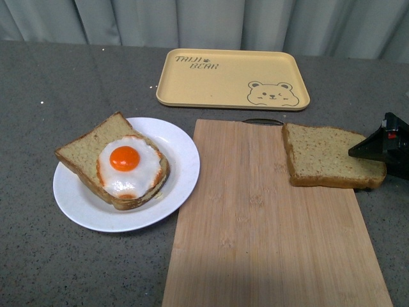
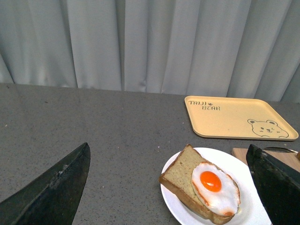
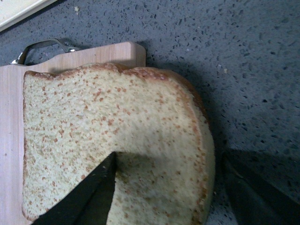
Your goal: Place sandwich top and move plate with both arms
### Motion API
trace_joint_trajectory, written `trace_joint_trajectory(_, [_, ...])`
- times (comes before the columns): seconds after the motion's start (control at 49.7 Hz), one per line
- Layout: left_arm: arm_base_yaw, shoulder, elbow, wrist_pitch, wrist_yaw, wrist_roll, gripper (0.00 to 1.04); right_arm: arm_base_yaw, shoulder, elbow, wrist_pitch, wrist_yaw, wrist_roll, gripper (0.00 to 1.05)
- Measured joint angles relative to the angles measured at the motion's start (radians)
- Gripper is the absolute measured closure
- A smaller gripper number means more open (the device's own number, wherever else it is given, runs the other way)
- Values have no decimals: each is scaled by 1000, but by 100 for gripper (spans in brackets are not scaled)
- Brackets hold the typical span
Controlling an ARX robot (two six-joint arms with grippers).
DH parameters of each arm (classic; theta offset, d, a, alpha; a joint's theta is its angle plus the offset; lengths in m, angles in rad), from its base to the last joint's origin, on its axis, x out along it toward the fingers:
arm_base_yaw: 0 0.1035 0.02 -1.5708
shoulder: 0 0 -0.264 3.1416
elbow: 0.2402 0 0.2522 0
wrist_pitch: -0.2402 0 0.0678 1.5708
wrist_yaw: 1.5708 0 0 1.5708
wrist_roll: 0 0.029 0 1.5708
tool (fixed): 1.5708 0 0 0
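The sandwich top [image 1: 327, 156], a plain tan slice with a darker crust, lies on the right end of the wooden board, its rounded end hanging over the board's edge. It fills the right wrist view [image 3: 112, 140]. My right gripper [image 1: 382, 146] is open and low at that rounded end; one finger is over the bread, the other beside the crust above the counter [image 3: 171, 187]. The white plate [image 1: 182, 173] at left holds a bread slice with a fried egg [image 1: 126, 163]. My left gripper [image 2: 173, 187] is open, raised above the counter near the plate [image 2: 246, 199], out of the front view.
A wooden cutting board [image 1: 255, 224] with a metal handle covers the middle and front right. A yellow tray with a bear drawing [image 1: 233, 78] lies behind it. Grey curtains hang along the back of the grey counter.
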Motion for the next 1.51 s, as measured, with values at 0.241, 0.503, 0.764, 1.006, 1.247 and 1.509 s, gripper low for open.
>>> trace_joint_trajectory(0.241, [0, 0, 0, 0, 0, 0, 7, 7, 18, 17, 7, -14, 41, 81])
trace_joint_trajectory(0.503, [0, 0, 0, 0, 0, 0, 7, 42, -111, -85, 174, -98, 179, 102])
trace_joint_trajectory(0.764, [0, 0, 0, 0, 0, 0, 7, 237, -233, -175, 483, -154, 487, 102])
trace_joint_trajectory(1.006, [0, 0, 0, 0, 0, 0, 7, 475, -97, -146, 692, -126, 745, 102])
trace_joint_trajectory(1.247, [0, 0, 0, 0, 0, 0, 7, 555, 26, -53, 690, -114, 806, 102])
trace_joint_trajectory(1.509, [0, 0, 0, 0, 0, 0, 7, 614, 107, 42, 672, -108, 838, 102])
